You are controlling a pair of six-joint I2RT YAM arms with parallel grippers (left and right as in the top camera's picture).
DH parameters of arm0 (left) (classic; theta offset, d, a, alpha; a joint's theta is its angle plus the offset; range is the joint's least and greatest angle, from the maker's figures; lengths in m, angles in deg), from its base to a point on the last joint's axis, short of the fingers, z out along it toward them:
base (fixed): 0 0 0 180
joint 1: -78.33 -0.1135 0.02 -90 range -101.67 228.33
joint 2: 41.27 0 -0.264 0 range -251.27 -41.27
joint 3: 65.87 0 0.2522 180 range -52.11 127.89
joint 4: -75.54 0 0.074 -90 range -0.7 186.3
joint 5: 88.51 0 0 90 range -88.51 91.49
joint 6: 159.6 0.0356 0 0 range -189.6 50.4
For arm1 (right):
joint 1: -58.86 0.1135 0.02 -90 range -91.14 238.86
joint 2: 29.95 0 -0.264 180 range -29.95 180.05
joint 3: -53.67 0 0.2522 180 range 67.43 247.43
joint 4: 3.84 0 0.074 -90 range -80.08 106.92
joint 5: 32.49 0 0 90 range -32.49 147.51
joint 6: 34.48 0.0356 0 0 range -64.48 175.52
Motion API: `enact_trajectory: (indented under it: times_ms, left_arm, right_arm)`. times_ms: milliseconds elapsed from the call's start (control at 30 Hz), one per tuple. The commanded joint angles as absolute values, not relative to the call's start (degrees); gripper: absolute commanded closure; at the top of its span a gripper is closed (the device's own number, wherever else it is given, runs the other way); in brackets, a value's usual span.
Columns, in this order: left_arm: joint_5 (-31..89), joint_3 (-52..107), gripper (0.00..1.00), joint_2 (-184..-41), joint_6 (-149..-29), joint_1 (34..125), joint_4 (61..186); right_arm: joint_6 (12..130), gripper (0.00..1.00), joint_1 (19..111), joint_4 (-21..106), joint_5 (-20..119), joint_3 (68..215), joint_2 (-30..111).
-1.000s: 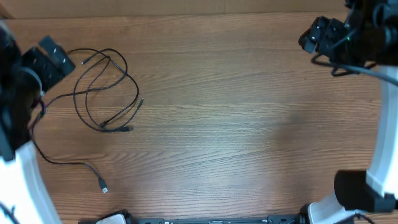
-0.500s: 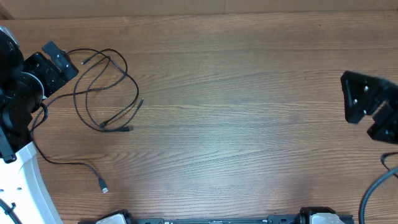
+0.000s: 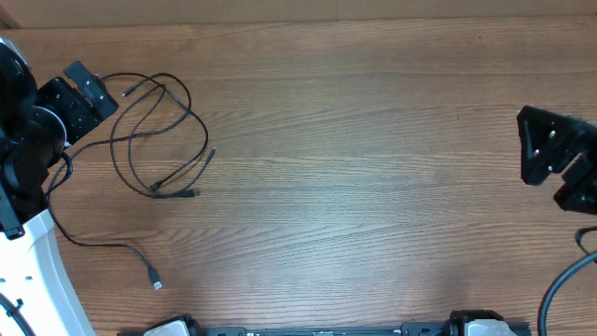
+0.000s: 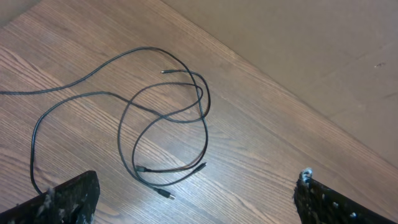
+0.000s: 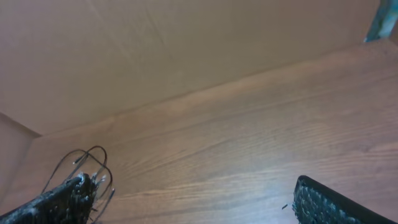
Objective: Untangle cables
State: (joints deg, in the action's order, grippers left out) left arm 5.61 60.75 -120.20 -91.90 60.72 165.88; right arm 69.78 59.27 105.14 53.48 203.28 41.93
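Observation:
The cables (image 3: 159,131) are thin black cords lying in loose overlapping loops at the far left of the wooden table (image 3: 354,187). One strand runs forward to a pale-tipped plug (image 3: 156,280). In the left wrist view the loops (image 4: 168,118) lie ahead of my open, empty left gripper (image 4: 196,205). In the overhead view that gripper (image 3: 89,93) sits just left of the loops, apart from them. My right gripper (image 3: 550,173) is open and empty at the right edge, far from the cables. The right wrist view shows the cables (image 5: 87,165) in the distance beyond its fingers (image 5: 193,205).
A plain brown wall (image 5: 186,56) stands along the table's far edge. The left arm's white base (image 3: 37,271) is at the front left. A thicker black robot wire (image 3: 564,285) hangs at the front right. Arm mounts (image 3: 317,329) line the front edge.
The right arm has swung from the back right corner down to the middle of the right edge. The left arm shifted slightly. The cables have not moved.

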Motion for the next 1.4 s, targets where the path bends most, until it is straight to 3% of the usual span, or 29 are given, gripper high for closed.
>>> enact_trajectory:
  times_ms: [0, 500, 833, 1033, 1367]
  left_arm:
    - [5.96, 60.64, 0.0, -120.38, -92.3, 61.2, 165.81]
    - [5.96, 60.64, 0.01, -120.38, -92.3, 61.2, 165.81]
    - [5.96, 60.64, 0.01, -120.38, -92.3, 61.2, 165.81]
    - [5.96, 60.64, 0.01, -120.38, -92.3, 61.2, 165.81]
    - [5.96, 60.64, 0.0, -120.38, -92.3, 61.2, 165.81]
  right_arm:
    - [68.95, 0.0, 59.49, 100.47, 54.03, 198.15, 40.24]
    - [68.99, 0.0, 59.51, 46.72, 50.18, 135.55, 12.14]
    - [68.93, 0.0, 60.47, 17.47, 50.97, 100.47, -5.22]
    - [68.93, 0.0, 62.77, 8.64, 51.49, 84.97, -14.55]
    - [69.17, 0.0, 64.38, 9.32, 51.38, 73.63, -24.28]
